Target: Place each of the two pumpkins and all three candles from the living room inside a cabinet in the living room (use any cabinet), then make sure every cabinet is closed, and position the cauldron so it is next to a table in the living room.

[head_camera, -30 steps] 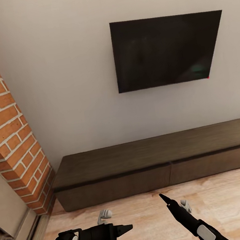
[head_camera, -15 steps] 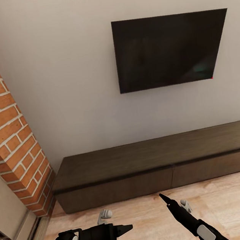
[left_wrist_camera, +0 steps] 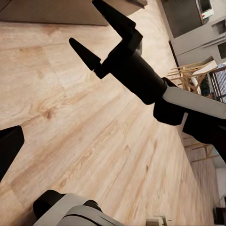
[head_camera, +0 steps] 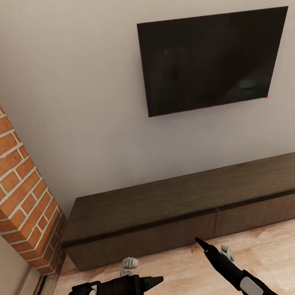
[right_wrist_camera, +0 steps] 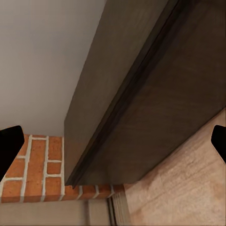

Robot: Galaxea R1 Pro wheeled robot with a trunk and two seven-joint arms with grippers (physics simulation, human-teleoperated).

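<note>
The cabinet point(head_camera: 189, 207) is a long low dark brown unit against the wall under the black TV, with its flat drawer fronts flush and shut. My right wrist view looks along its front point(right_wrist_camera: 141, 94) from close by. My left gripper point(head_camera: 157, 280) hovers low over the wooden floor, short of the cabinet, open and empty. My right gripper point(head_camera: 198, 240) points at the cabinet's front near its middle seam. Its fingers are spread with nothing between them, as the left wrist view point(left_wrist_camera: 84, 23) shows. The pumpkins, candles, cauldron and table are out of view.
A red brick fireplace column point(head_camera: 11, 186) stands at the cabinet's left end. The black TV point(head_camera: 214, 59) hangs on the grey wall above. Pale wooden floor point(left_wrist_camera: 94, 141) runs in front. Wooden chairs point(left_wrist_camera: 197, 75) stand far off behind my right arm.
The whole head view has shifted: the TV looks larger and the cabinet sits lower and looks larger, so the camera has moved nearer. Both arms hold the same pose.
</note>
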